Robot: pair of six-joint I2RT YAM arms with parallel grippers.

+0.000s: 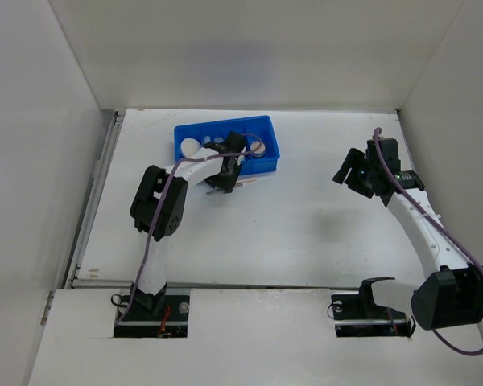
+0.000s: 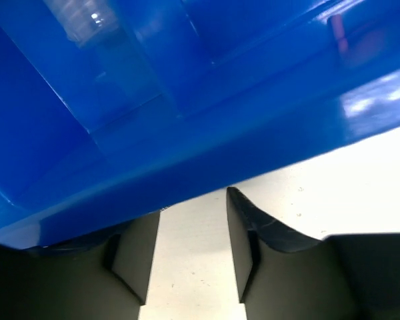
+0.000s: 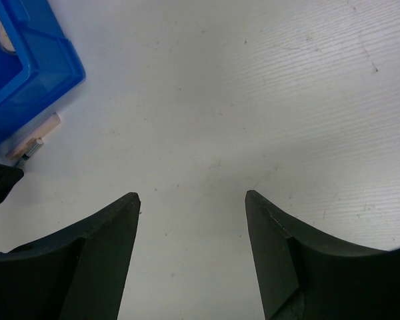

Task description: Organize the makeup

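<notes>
The blue tray [image 1: 267, 129] stands at the back left of the table. A round beige puff [image 1: 191, 147] lies in its left compartment and a small round item [image 1: 258, 147] in its right part. A thin pink stick [image 1: 243, 184] lies on the table just in front of the tray; the right wrist view shows it [image 3: 44, 129] beside the tray [image 3: 33, 67]. A clear small bottle [image 2: 80, 20] shows blurred inside the tray. My left gripper [image 1: 224, 178] [image 2: 193, 203] is open and empty, low at the tray's front wall. My right gripper [image 1: 344, 173] [image 3: 191, 195] is open and empty over bare table.
White walls enclose the table on the left, back and right. A metal rail [image 1: 92, 201] runs along the left edge. The left arm's elbow [image 1: 157, 205] stands in front of the tray.
</notes>
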